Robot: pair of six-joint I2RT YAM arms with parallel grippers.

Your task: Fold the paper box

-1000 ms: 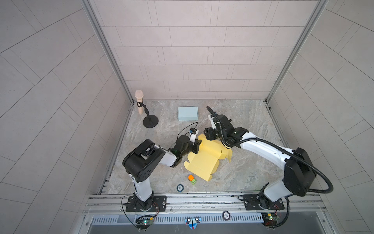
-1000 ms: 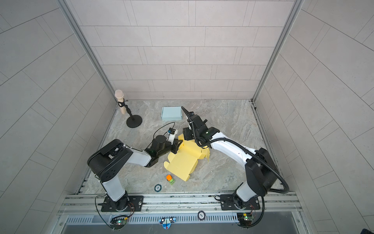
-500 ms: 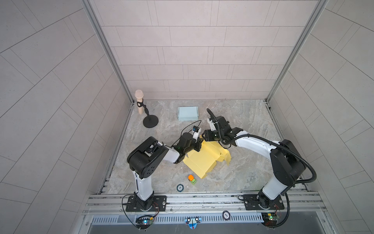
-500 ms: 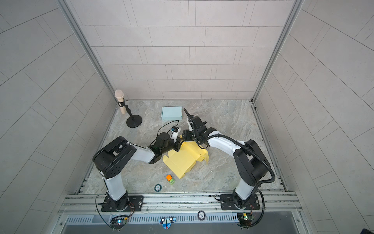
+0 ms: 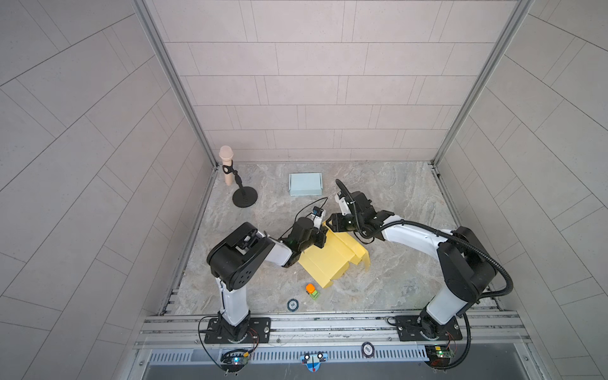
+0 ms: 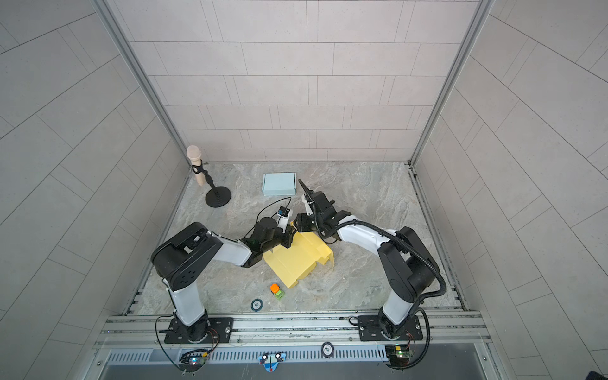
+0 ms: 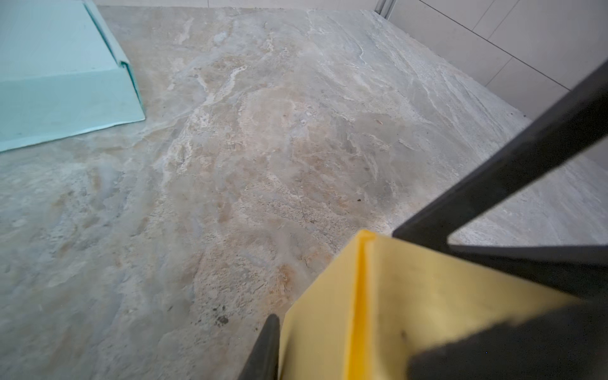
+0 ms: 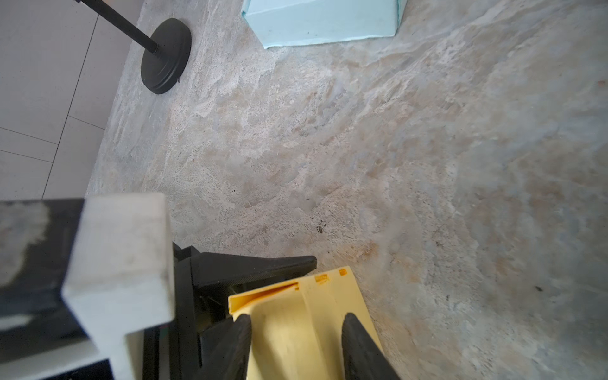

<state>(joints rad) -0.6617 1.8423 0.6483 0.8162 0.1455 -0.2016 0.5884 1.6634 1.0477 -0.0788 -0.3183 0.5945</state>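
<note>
The yellow paper box (image 5: pixel 332 260) (image 6: pixel 296 260) lies partly folded in the middle of the marble table. Its far wall is doubled over and stands up. My left gripper (image 5: pixel 321 240) (image 6: pixel 287 240) (image 7: pixel 342 342) is shut on that folded wall at the box's far left corner. My right gripper (image 5: pixel 332 222) (image 6: pixel 297 221) (image 8: pixel 296 329) hangs right beside it at the same corner. Its fingertips (image 8: pixel 243 329) stand apart over the yellow wall (image 8: pixel 296 306), so it is open. The two grippers nearly touch.
A closed light blue box (image 5: pixel 305 184) (image 8: pixel 322 19) sits behind the grippers. A microphone on a black round stand (image 5: pixel 244 197) is at the back left. A small orange and green toy (image 5: pixel 312 291) and a round token (image 5: pixel 292 305) lie near the front edge.
My right gripper has moved only a little, at the box's far corner beside the left gripper. The box's far side has risen and the sheet looks more folded.
</note>
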